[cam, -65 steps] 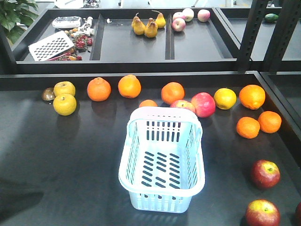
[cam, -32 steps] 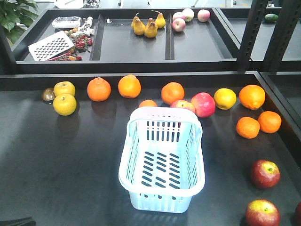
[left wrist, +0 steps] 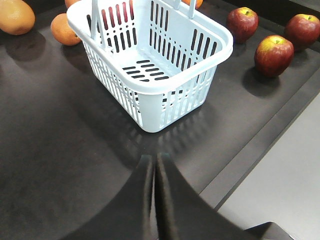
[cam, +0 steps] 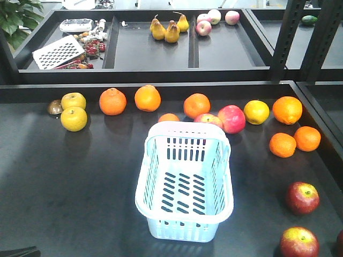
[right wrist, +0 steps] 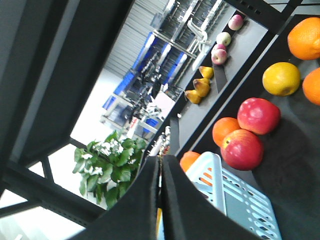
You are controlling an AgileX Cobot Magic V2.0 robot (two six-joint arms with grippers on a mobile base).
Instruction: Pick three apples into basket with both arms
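Our left hand (left wrist: 153, 160) hangs low over the near edge of the bench (left wrist: 55, 150), its two fingers pressed flat together with nothing between them. Just ahead of it stands the basket (left wrist: 165, 102), upright and empty, one corner turned toward us. The three dark red apples (left wrist: 273, 55) lie beyond it, off to the right of the basket and well apart from it. They form a loose cluster near the bench's front right corner, none touching another. From the left hand, then, the fruit sits across the basket, and a reach would have to swing right around or over it. Our right hand (right wrist: 160, 164) is likewise clenched on nothing. It is tilted up toward the back of the bench, where we see paler apples (right wrist: 242, 149), oranges (right wrist: 226, 131) and a corner of the basket. The dark apples are outside its view. Even so, we judge the right arm the nearer one, since the apples lie on its side. They are round, so the direction of approach matters little.
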